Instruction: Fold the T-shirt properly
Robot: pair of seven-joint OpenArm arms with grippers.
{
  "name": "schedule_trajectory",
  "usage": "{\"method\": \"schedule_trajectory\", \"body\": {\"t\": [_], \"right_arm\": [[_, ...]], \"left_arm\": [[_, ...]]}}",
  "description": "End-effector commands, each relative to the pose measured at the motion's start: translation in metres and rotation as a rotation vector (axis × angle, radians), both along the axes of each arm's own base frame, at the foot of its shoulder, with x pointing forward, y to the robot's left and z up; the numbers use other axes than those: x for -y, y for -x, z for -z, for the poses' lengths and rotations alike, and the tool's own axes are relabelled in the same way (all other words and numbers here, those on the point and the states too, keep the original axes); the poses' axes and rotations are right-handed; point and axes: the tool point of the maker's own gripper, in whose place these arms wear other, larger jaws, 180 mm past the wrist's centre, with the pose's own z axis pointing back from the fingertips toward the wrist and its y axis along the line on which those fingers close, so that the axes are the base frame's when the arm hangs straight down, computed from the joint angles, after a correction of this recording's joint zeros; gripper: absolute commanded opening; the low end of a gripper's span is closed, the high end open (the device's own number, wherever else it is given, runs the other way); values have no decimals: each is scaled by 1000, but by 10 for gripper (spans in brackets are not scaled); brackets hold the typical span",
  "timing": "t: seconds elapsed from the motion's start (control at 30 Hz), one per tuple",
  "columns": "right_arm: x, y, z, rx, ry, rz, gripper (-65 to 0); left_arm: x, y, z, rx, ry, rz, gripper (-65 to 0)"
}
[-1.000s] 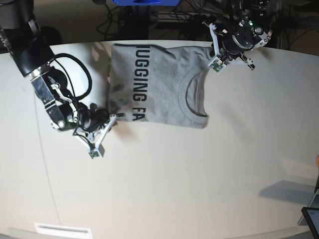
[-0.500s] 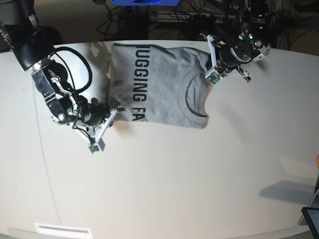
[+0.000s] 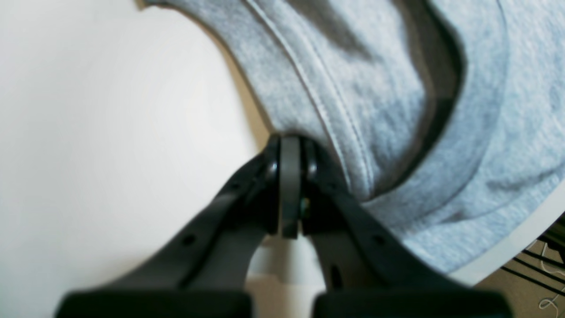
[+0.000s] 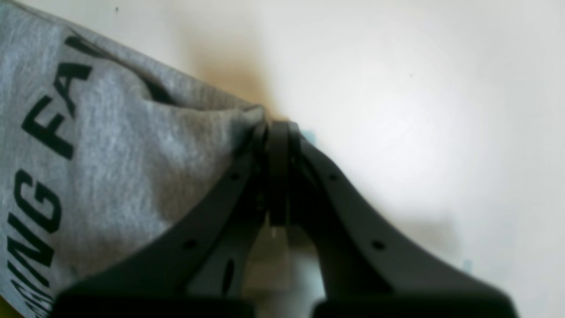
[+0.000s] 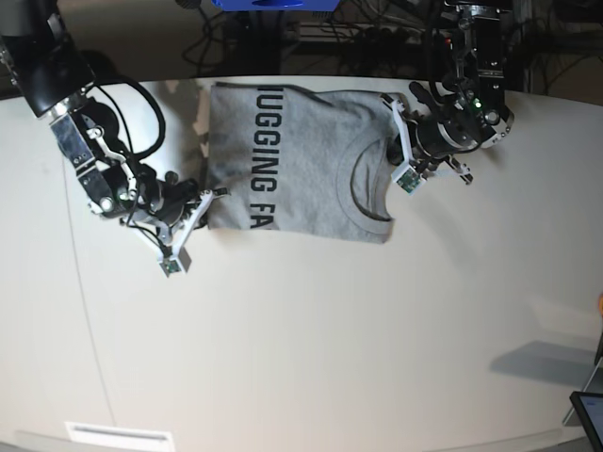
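Note:
The heather-grey T-shirt (image 5: pixel 301 160) lies folded at the back of the white table (image 5: pixel 311 339), with black lettering up and the collar toward the right. My left gripper (image 5: pixel 398 143) is at the shirt's right edge by the collar. In the left wrist view the left gripper (image 3: pixel 290 148) is shut and empty, at the stitched edge of the T-shirt (image 3: pixel 375 88). My right gripper (image 5: pixel 202 203) is at the shirt's near left corner. In the right wrist view the right gripper (image 4: pixel 276 128) is shut and empty, beside the corner of the T-shirt (image 4: pixel 110 154).
Cables and a blue object (image 5: pixel 273 4) sit behind the table's far edge. A dark device (image 5: pixel 589 410) stands at the near right corner. A white label (image 5: pixel 118 435) lies at the near left edge.
The left gripper has moved nearer along the shirt's right edge, toward the collar. The right gripper has moved farther back and closer in at the shirt's near left corner. The shirt has barely shifted.

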Motion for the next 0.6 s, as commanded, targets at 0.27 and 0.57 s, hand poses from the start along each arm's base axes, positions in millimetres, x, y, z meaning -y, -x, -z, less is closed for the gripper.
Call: {"method": "schedule_trajectory", "body": {"t": [0.27, 0.57], "right_arm": [[42, -31, -18, 82, 134, 64, -649], [30, -60, -44, 157, 117, 59, -649]], "left_arm": [[-42, 32, -11, -34, -174, 12, -647], [-48, 93, -6, -137, -203, 43, -647]]}}
